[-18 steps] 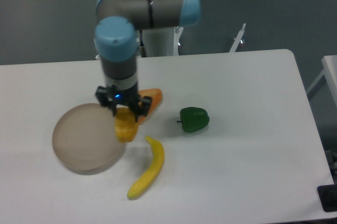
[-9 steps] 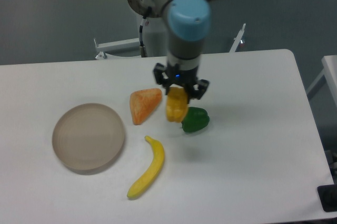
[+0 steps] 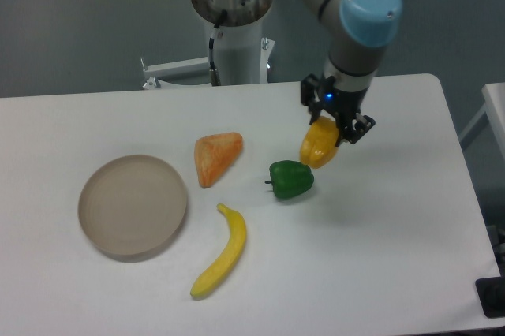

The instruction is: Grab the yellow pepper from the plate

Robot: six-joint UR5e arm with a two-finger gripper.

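Note:
My gripper (image 3: pixel 330 132) is shut on the yellow pepper (image 3: pixel 318 147) and holds it in the air above the table, just up and right of the green pepper (image 3: pixel 291 179). The pepper hangs tilted below the fingers. The beige plate (image 3: pixel 132 206) lies at the left of the table with nothing on it, far from the gripper.
A pale orange wedge (image 3: pixel 216 156) lies between the plate and the green pepper. A long yellow banana (image 3: pixel 221 253) lies in front of them. The robot's base column (image 3: pixel 234 28) stands at the table's back edge. The table's right edge is near the arm.
The gripper has carried the yellow pepper from over the plate's right rim to the right, past the orange wedge, to above and right of the green pepper.

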